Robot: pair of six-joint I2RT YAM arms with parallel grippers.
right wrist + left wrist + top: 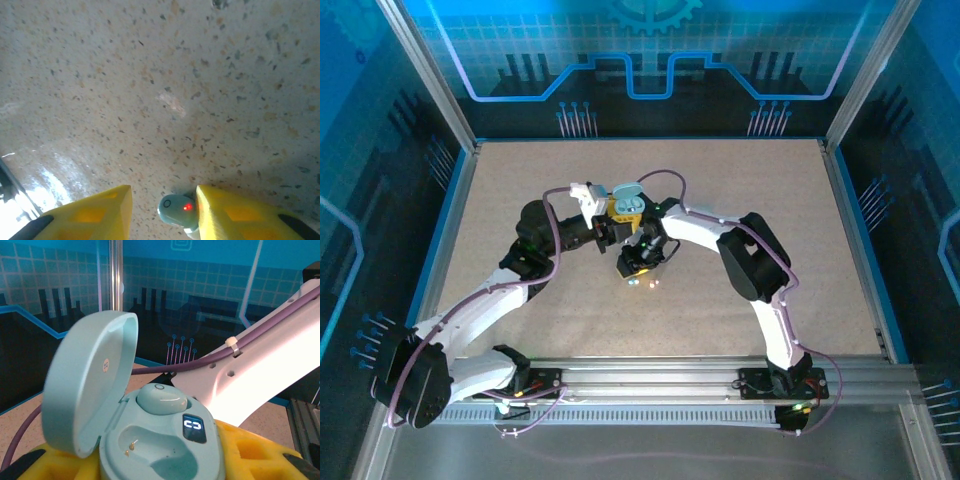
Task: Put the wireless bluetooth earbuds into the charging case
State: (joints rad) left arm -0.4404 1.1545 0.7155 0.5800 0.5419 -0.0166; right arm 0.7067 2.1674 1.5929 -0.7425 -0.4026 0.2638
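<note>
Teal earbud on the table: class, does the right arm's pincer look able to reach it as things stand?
Probably yes: the earbud lies on bare table between the right pincer's open yellow fingers, close against one, with nothing blocking it.

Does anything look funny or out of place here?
Yes. The open case, held in the left fingers, has one earbud tucked in, but its near slot is empty. A loose earbud sits on the table between the right fingers, glowing red.

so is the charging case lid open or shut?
Open: the charging case's lid stands tipped back, one earbud seated, the near well empty.
</note>
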